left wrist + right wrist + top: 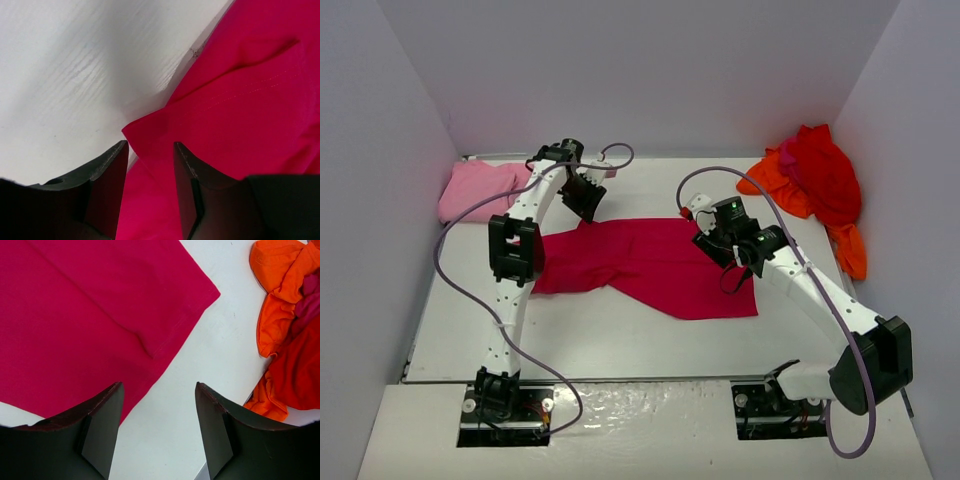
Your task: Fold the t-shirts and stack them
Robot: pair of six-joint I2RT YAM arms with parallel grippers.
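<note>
The crimson-magenta t-shirt (650,265) lies spread on the desk (610,340), and the step in hand looks like taking its far edge at two places to fold it over.

The left claw (150,145) stands partly open, its jaws apart on either side of a pointed corner of the shirt. Cloth lies in the gap and just ahead of the tips, and nothing is pinched. To do this well, it should go down until both tips pass the hem, then close on the doubled edge and not on the single top layer, so the corner does not slip out when lifted.

The right claw (159,386) is also open and holds nothing. Bare desk shows between its jaws, and the shirt's stitched edge runs just to the left, under the left-hand jaw. It probably needs to shift left onto that hem before closing. Both grips should then rise evenly, or the cloth will skew.

The shirt is soft and thin, with a slanting crease across its middle and a small tuck near the hem ahead of the right claw. The orange t-shirt (770,182) and the red t-shirt (825,170) lie crumpled together well off to the right of the right claw. The light pink t-shirt (475,190) sits bunched well to the left of the left claw.
</note>
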